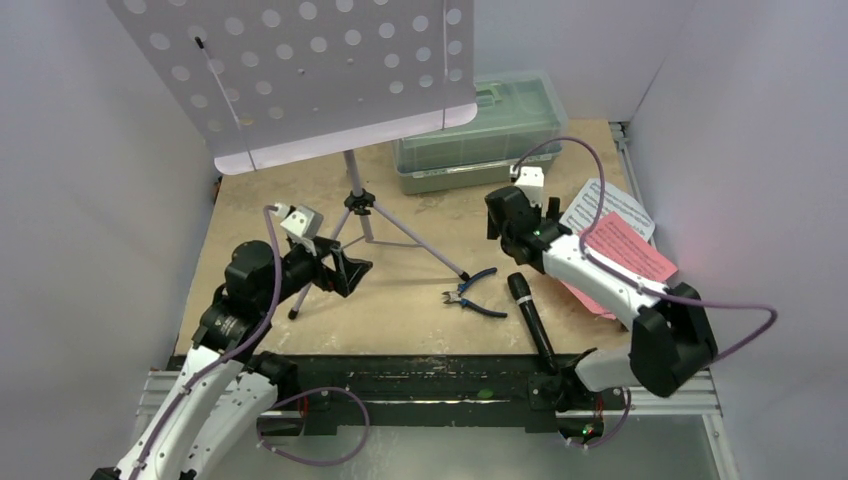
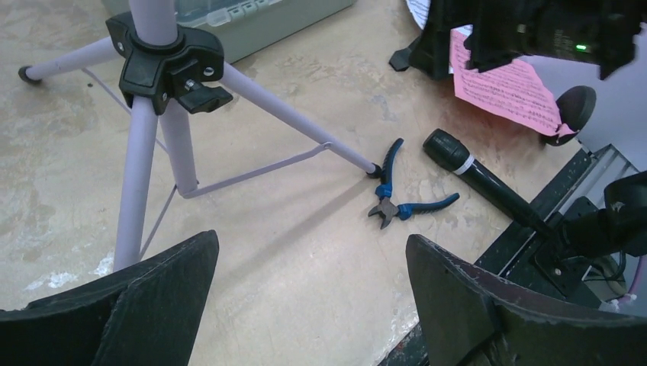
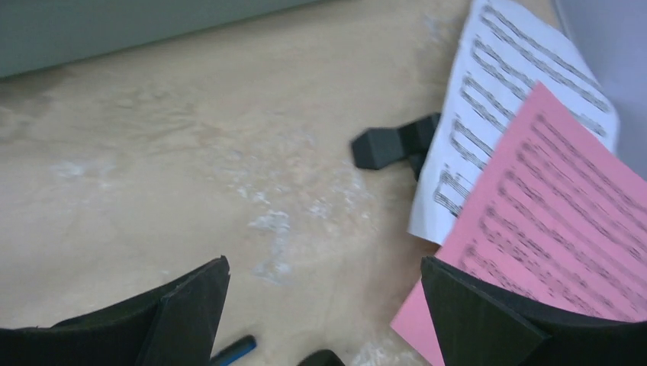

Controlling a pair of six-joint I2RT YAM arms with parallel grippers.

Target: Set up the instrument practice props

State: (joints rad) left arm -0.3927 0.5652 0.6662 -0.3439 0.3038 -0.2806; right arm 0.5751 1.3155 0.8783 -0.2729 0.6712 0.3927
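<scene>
The music stand (image 1: 300, 80) is upright at the back left, with no sheet on it. The pink sheet (image 1: 630, 250) and white sheet (image 1: 610, 205) lie at the right, and the microphone (image 1: 530, 320) lies near the front edge. The left gripper (image 2: 311, 240) and right gripper (image 3: 324, 263) are spread and hold nothing, so I judge that most of the work is left.

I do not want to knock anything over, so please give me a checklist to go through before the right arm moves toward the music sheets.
1. Right gripper open and empty: ok.
2. Left gripper open and empty: ok.
3. Music stand upright on its tripod: ok.
4. Pink sheet lying on top of the white sheet: ok.
5. Blue-handled pliers apart from the tripod foot: cannot tell; one handle ends right beside it.
6. Microphone lying on the table, apart from the sheets: ok.
</scene>
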